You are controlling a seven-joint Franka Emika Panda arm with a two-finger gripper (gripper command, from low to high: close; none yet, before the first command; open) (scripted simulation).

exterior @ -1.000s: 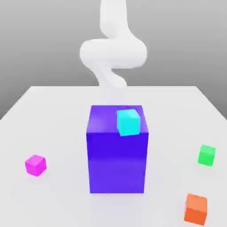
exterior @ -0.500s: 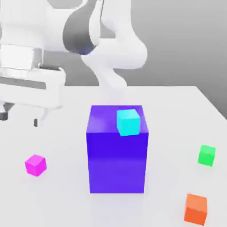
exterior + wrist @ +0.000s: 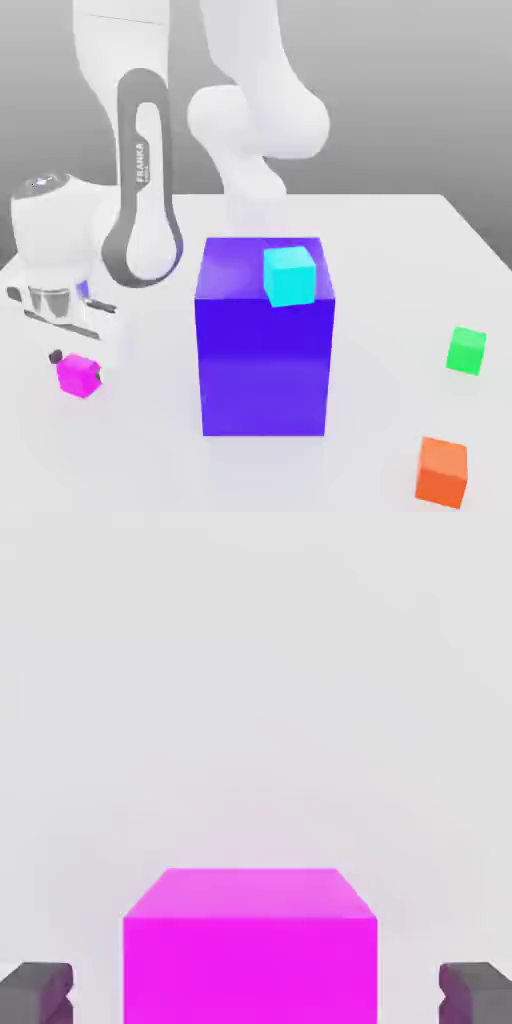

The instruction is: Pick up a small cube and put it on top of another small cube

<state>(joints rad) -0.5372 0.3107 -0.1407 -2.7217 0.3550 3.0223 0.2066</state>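
magenta cube (image 3: 250,952) btwn claw (image 3: 250,992) fingers (image 3: 38,990), gaps each side, not gripped

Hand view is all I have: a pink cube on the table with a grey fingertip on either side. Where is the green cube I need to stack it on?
Observer: The green cube sits on the table at the exterior view's right. The magenta cube is far off at that view's left.
Operator: Anything between them?
Observer: Yes, a big blue-purple block stands between them, with a cyan cube on its top.
Operator: Anything close to the green one?
Observer: An orange cube lies nearer the camera than the green cube, apart from it.
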